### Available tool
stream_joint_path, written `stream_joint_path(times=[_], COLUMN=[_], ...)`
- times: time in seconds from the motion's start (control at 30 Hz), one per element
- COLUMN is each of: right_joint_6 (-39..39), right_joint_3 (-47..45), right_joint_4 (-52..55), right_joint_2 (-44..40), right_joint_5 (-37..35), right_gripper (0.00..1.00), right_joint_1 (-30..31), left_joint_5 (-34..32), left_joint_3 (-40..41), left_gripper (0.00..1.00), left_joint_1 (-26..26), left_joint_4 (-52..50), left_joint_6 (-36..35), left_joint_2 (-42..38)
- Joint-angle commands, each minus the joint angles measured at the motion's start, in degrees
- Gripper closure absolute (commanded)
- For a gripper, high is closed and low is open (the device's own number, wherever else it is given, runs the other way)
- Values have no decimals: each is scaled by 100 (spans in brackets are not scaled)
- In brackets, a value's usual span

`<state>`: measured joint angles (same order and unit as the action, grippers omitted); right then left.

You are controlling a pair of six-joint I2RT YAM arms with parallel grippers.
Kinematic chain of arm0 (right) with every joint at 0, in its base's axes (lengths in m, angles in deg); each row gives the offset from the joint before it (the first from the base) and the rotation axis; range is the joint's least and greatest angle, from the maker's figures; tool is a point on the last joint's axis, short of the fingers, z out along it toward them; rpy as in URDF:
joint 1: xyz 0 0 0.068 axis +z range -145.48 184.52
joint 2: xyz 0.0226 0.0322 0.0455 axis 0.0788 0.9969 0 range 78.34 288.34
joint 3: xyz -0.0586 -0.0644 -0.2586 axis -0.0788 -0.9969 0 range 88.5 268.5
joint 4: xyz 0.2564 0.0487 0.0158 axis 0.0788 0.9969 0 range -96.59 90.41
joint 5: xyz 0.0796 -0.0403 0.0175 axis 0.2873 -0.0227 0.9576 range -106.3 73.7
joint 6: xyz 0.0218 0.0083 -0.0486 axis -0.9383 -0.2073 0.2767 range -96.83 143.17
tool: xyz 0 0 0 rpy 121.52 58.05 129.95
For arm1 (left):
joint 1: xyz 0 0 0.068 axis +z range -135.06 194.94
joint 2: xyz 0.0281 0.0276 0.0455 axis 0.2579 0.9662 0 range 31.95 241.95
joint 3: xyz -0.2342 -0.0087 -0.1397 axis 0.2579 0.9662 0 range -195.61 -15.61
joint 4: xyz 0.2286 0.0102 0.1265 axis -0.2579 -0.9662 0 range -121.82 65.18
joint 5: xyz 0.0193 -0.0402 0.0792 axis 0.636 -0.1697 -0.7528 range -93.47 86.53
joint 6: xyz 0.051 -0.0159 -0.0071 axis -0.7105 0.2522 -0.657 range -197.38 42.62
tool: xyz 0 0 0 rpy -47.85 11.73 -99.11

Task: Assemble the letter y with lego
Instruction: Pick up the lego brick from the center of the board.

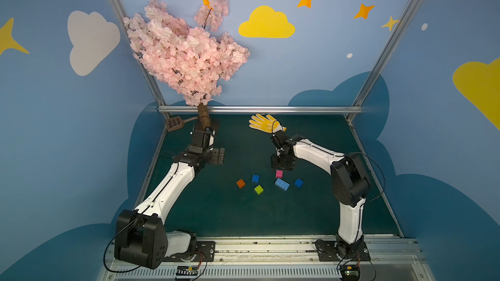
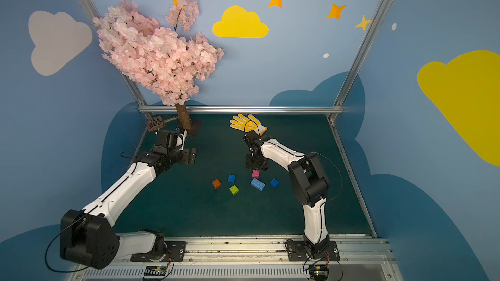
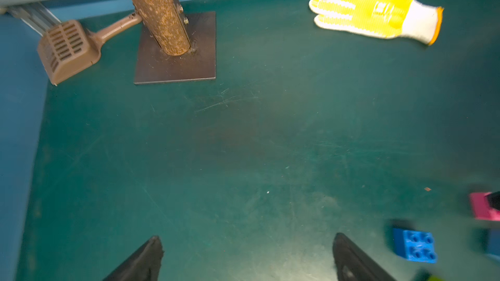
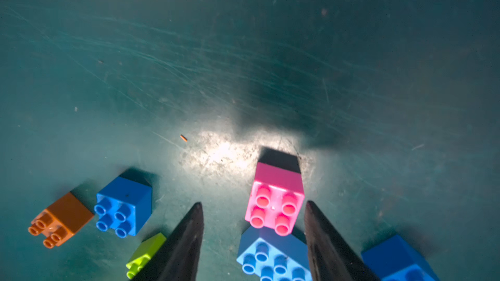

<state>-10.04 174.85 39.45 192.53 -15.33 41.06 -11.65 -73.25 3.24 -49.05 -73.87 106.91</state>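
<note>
Six lego bricks lie loose and apart on the green mat: orange, dark blue, lime green, pink, light blue and another dark blue. No letter y is in view. My right gripper hangs low over the pink brick, open, its fingers either side of the brick, with a gap on one side. The light blue brick lies just in front of it. My left gripper is open and empty over bare mat near the tree, left of the bricks.
A yellow glove lies at the back of the mat. A blossom tree's trunk stands on a dark base plate at the back left, with a brown scoop beside it. A metal rail runs along the back edge.
</note>
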Motion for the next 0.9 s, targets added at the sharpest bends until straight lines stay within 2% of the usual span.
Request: stream_joint_path(times=[0.0, 0.07, 0.3, 0.5, 0.6, 0.77, 0.87], right_joint_6=[-132, -140, -182, -177, -155, -30, 367], right_joint_3=[102, 111, 177, 202, 210, 199, 177], right_joint_4=[297, 309, 270, 195, 191, 197, 127], right_joint_2=[136, 212, 467, 604, 635, 545, 367], right_joint_5=[-55, -74, 17, 70, 87, 1, -53], right_gripper=[41, 42, 43, 52, 63, 72, 77], right_joint_1=[21, 18, 1, -6, -6, 12, 86], left_joint_5=[251, 244, 155, -245, -157, 633, 717], left_joint_3=[-95, -115, -264, -311, -349, -263, -257], left_gripper=[7, 9, 0, 0, 0, 0, 0], left_joint_1=[-1, -3, -7, -7, -7, -5, 1], left_joint_4=[14, 36, -108, -99, -154, -71, -134], left_joint_6=[454, 528, 644, 932, 854, 528, 468], left_joint_2=[-104, -53, 45, 107, 117, -14, -29])
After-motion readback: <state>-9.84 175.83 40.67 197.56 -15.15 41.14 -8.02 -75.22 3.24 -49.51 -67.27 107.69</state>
